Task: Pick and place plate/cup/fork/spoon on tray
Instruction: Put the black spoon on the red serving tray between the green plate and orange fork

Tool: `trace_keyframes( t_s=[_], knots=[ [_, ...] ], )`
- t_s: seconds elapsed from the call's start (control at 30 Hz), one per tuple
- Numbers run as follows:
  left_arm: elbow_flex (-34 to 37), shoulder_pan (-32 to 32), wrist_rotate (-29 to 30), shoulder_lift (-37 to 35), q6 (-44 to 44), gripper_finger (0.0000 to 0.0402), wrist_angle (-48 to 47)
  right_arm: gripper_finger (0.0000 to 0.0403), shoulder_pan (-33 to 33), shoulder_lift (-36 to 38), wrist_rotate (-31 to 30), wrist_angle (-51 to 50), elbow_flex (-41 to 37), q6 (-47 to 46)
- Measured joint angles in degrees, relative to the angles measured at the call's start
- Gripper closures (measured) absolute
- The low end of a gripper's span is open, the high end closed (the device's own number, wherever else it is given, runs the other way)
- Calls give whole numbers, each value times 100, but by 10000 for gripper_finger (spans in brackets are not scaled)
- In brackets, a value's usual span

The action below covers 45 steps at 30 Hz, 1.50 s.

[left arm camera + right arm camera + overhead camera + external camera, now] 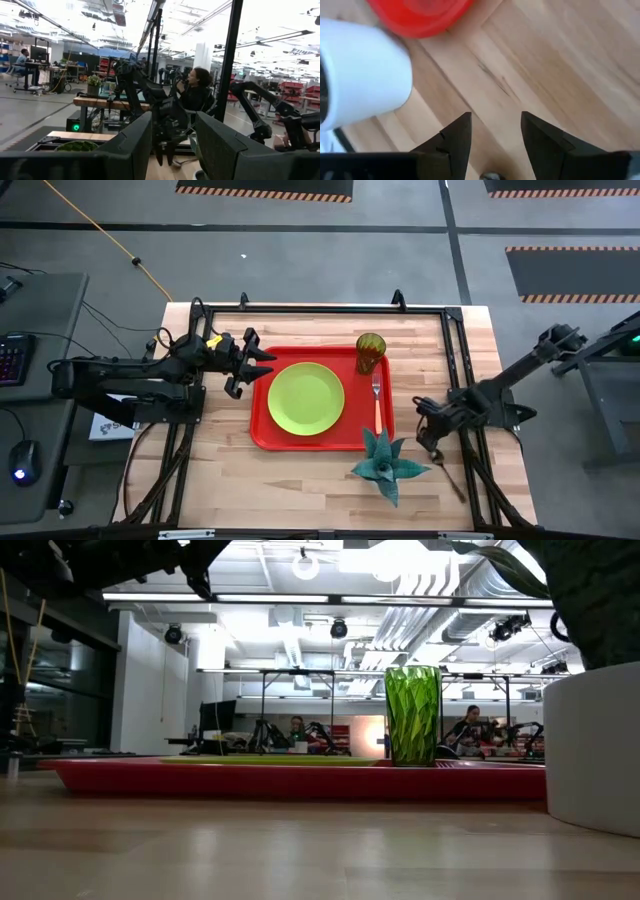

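Dark and slim, the spoon (449, 472) lies on the bare wooden table (300, 480), near the front right corner and well outside the tray (258, 430). It is the one piece not yet placed. The right gripper (430, 438) hangs just above and beside its near end, jaws spread and pointing down at the boards. I judge the spoon light, stiff and lying very flat, so it may skid; a pinch across the narrow handle, fingers pressed to the wood, looks best. Beside it stands the teal spiky plant (385, 465) in its white pot (360, 75), close enough to bump. Farther in, the red tray already carries the lime plate (306, 398), the fork (377, 402) and the cup (371, 352). At the tray's left edge the left gripper (255, 367) hovers, jaws apart, empty.
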State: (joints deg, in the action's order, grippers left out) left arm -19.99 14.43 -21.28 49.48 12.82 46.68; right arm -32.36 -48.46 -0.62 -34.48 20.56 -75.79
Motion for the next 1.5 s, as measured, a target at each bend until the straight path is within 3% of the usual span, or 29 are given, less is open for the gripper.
trace_keyframes(
  t_s=[0.27,0.47,0.87,1.23,1.37,1.5],
  knots=[
    [0,99,124,-1,-487,259,40,242,-228,686,630,-602,0,-438],
    [0,86,155,0,-486,259,0,242,-507,716,822,-825,-2,-960],
    [0,86,81,0,-245,259,-11,243,-1075,-247,816,-519,-2,-1313],
    [0,86,83,1,-251,259,-9,244,-1173,-892,799,-159,-2,-1176],
    [0,86,83,-1,-251,259,-11,260,-1173,-899,798,-179,-2,-1164],
    [0,86,83,-1,-250,259,-11,301,-1173,-899,776,-202,-2,-1114]
  ],
)
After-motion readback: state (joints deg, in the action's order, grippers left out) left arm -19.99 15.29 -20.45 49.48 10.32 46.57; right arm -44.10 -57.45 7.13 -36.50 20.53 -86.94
